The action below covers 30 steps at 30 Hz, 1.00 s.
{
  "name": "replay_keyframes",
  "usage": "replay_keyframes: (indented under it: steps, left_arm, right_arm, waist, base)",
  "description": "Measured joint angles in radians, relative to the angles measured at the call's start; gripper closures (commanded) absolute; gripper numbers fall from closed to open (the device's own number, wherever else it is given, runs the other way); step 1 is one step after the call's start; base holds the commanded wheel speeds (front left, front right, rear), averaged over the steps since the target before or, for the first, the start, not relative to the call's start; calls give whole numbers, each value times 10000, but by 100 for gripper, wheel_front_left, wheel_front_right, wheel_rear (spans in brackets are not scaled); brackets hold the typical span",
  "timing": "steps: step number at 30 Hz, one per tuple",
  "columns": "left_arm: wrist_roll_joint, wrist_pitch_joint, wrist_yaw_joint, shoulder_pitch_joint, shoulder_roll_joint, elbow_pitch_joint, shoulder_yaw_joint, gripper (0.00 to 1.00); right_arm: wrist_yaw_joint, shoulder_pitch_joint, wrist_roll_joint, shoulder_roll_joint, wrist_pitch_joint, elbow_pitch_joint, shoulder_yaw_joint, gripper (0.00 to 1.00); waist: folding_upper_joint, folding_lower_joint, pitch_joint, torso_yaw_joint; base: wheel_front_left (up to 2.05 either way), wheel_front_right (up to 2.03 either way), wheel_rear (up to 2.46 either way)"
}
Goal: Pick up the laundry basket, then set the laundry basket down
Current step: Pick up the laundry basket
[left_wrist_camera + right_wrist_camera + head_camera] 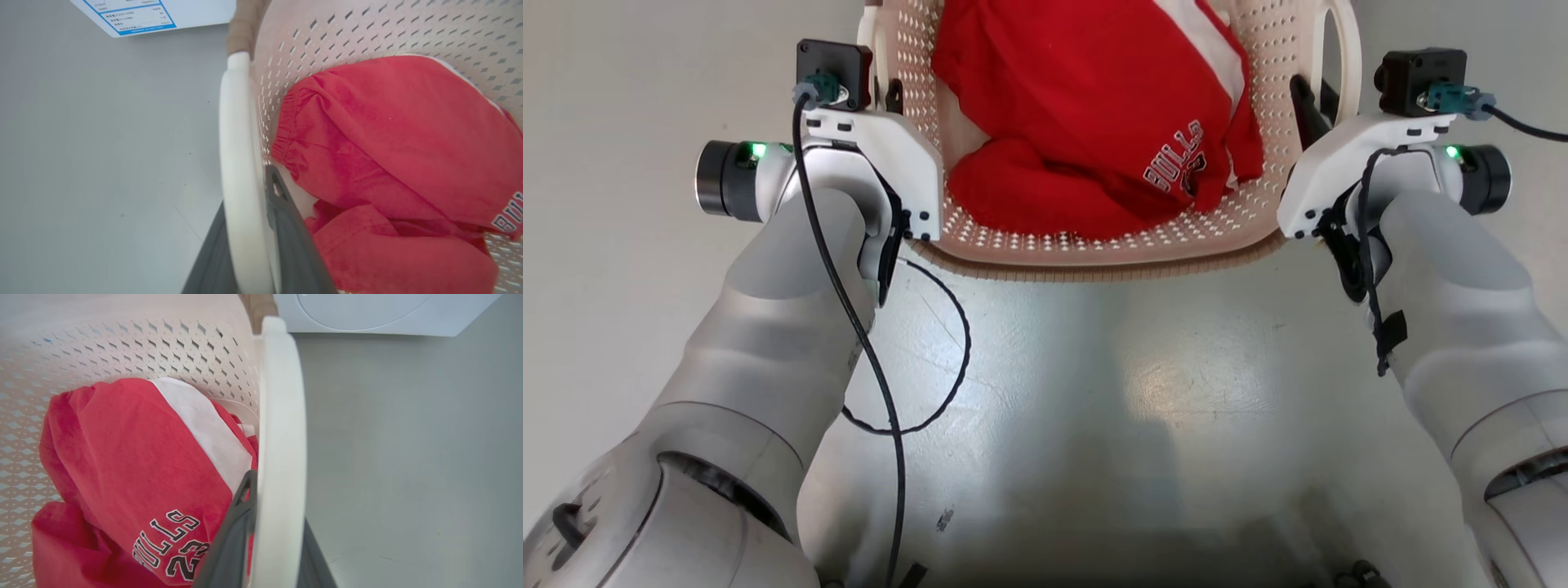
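The laundry basket (pixel 1094 263), stiff perforated plastic and likely light with only soft red clothing (pixel 1086 106) inside, sits between my arms over the grey floor (pixel 1111 408), with the left gripper (pixel 247 192) and right gripper (pixel 278 502) each clamped on a slick white side handle (pixel 237 122).

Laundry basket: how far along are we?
Done: left gripper and right gripper are each shut on a white loop handle of the laundry basket, red clothes inside. In hand: the lift; I cannot tell whether it is off the floor. Left: setting it down.
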Motion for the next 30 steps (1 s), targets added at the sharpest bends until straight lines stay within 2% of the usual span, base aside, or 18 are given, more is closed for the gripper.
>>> replay_keyframes:
  steps: [15,30]
  left_arm:
    - [-194,464,2,1130,65,155,-489,100]
    - [-408,1170,-178,2768,92,205,-861,100]
  right_arm:
    - [-19,1357,2313,-46,1463,-671,1881,100]
    - [-92,2834,3749,-36,2508,-750,3707,100]
  waist:
    - [0,0,-1720,-453]
    - [0,0,-4119,-1038]
  base:
    - [0,0,0]
    - [0,0,0]
